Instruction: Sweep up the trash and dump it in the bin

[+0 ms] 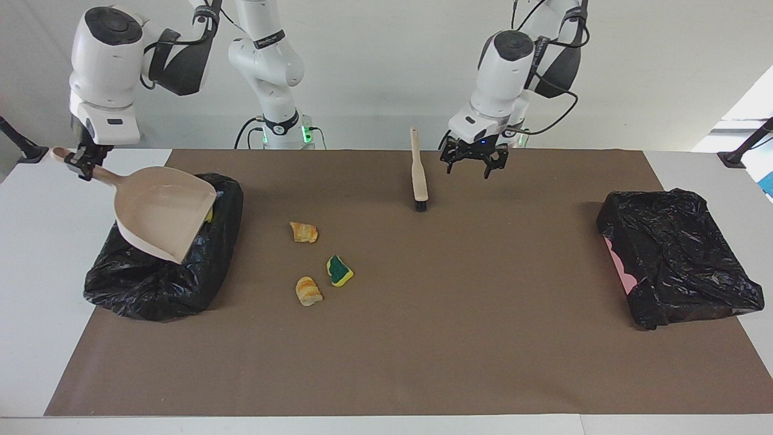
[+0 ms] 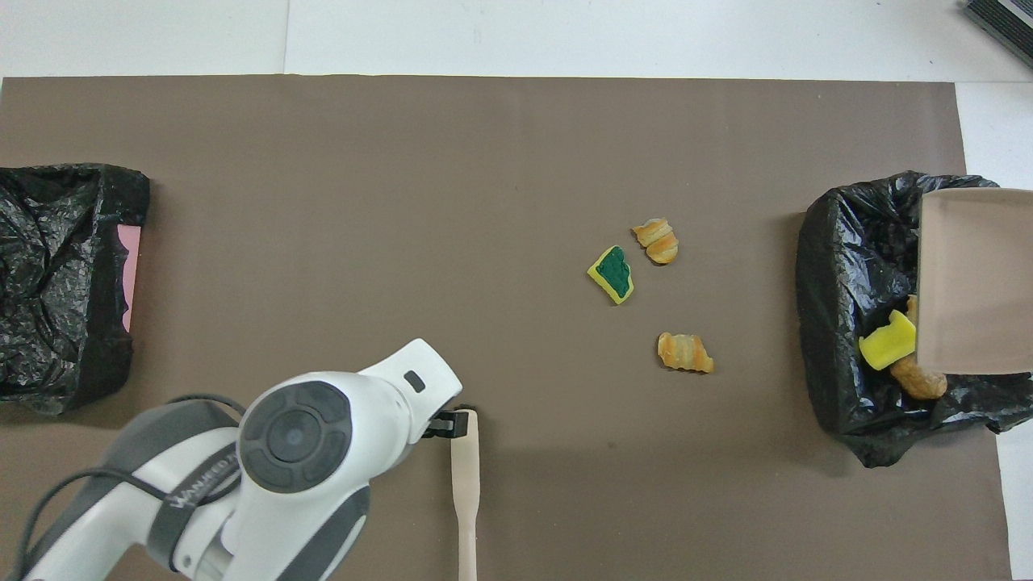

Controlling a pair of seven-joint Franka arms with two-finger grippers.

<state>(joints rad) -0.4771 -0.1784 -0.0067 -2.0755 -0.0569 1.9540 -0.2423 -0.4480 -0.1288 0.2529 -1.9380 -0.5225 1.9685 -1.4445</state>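
Facing camera: high, looking at robots. Overhead camera: steeply down from robots' end. Shared: brown-matted surface, both bins.

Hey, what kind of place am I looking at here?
Most likely a robotics lab set up for a cleaning test. Two white robot arms stand at a table covered by a brown mat, with a bag-lined bin at each end and sponge and bread scraps staged as trash.

Three scraps lie on the bench between the brush and a bin; the dustpan hangs over that bin.
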